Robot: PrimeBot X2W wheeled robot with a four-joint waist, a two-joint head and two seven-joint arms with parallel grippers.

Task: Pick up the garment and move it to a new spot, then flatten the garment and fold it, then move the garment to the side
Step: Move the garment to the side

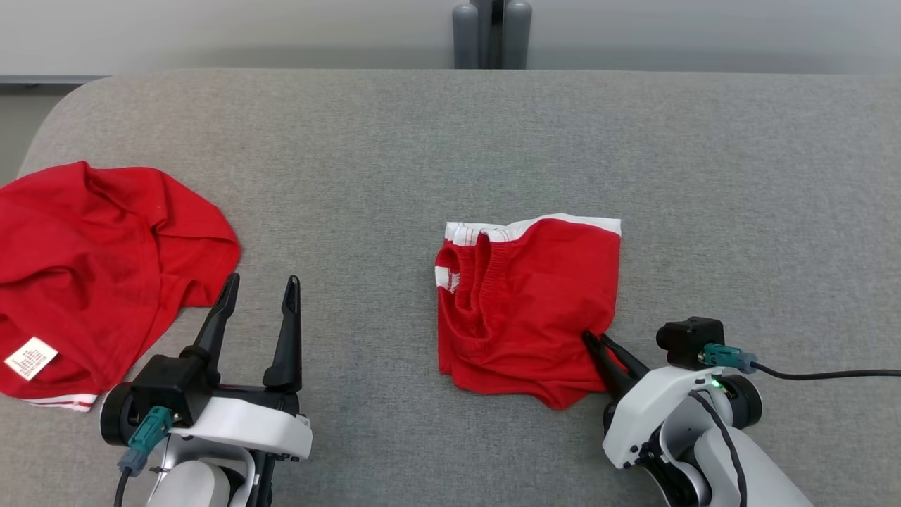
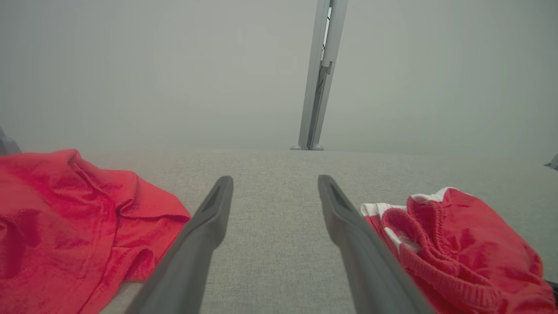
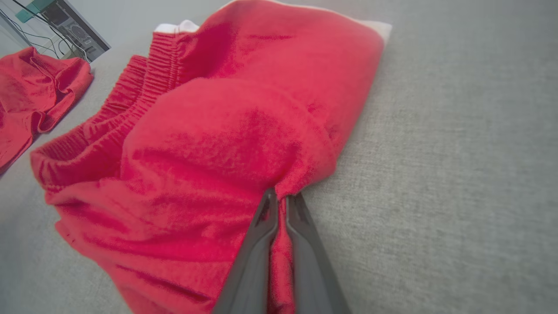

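Note:
A red garment [image 1: 528,303] with white trim and a ribbed waistband lies bunched at the middle of the grey table [image 1: 450,141]. My right gripper [image 1: 597,339] is shut on its lower right edge, and the right wrist view shows red cloth [image 3: 226,131] pinched between the two fingers of that gripper [image 3: 281,196]. My left gripper [image 1: 262,282] stands open over bare table to the garment's left, holding nothing. In the left wrist view the left gripper [image 2: 274,181] has the garment [image 2: 462,253] just beside its right finger.
A second red cloth [image 1: 91,267] with a white label lies crumpled at the table's left edge, close to the left gripper's left finger [image 2: 192,244]. A grey post [image 1: 491,35] stands behind the far edge. A black cable [image 1: 823,374] trails from the right wrist.

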